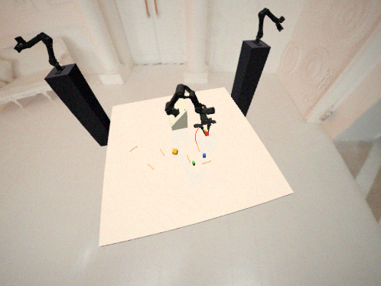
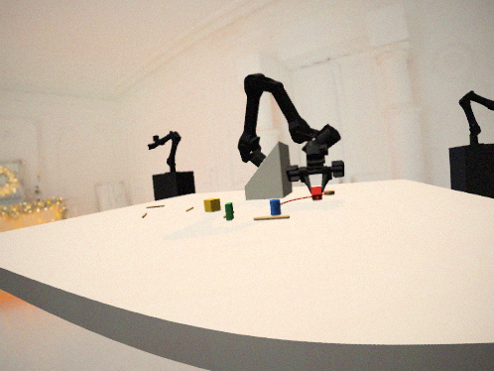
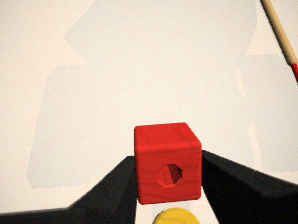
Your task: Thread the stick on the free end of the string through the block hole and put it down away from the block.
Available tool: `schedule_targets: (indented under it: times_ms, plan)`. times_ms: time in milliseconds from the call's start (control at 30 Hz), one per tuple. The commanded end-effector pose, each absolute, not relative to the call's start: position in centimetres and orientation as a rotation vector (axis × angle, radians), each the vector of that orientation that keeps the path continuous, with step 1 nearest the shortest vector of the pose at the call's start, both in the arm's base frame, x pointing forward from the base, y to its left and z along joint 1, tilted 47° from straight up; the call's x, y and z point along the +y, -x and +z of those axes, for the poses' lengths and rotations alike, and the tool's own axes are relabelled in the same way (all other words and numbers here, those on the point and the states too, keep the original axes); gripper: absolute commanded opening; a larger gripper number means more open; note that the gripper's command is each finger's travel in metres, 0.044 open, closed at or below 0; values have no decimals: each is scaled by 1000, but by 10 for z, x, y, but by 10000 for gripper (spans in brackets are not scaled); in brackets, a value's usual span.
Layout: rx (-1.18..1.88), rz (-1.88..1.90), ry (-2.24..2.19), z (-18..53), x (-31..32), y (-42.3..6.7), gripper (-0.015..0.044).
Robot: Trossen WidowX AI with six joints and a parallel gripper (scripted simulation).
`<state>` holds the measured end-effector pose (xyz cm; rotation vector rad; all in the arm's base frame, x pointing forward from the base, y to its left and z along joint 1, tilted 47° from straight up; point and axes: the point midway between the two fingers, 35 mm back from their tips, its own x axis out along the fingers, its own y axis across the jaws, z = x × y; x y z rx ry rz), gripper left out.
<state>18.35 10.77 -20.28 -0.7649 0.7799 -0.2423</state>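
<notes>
My gripper [image 1: 206,132] [image 2: 316,192] [image 3: 165,161] is shut on the red block [image 1: 206,134] [image 2: 316,190] [image 3: 167,140], whose hole faces the wrist camera. The block is at or just above the table; I cannot tell if it touches. The string's stick [image 1: 198,148] [image 3: 279,33] lies apart from the gripper, at upper right in the wrist view. The red string [image 1: 195,137] [image 2: 298,199] curves from it towards the gripper. A brown disc [image 2: 329,192], seemingly the button, lies behind and right of the block in the exterior view. The string's button end is hidden.
A yellow round piece [image 3: 176,216] shows just below the block in the wrist view. A blue cylinder [image 1: 204,155] [image 2: 275,207], a green piece [image 1: 193,163] [image 2: 229,211], a yellow cube [image 1: 174,151] [image 2: 212,204] and several loose sticks lie forward. A grey wedge [image 1: 180,121] [image 2: 270,180] stands by the arm's base.
</notes>
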Motion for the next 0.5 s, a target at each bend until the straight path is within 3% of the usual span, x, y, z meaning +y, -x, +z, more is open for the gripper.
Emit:
schedule_targets:
  times_ms: [0, 333, 467]
  plan:
    - [734, -220, 786, -205, 104, -180, 0]
    - [588, -154, 794, -208, 100, -172, 0]
    - [628, -171, 778, -208, 104, -174, 105]
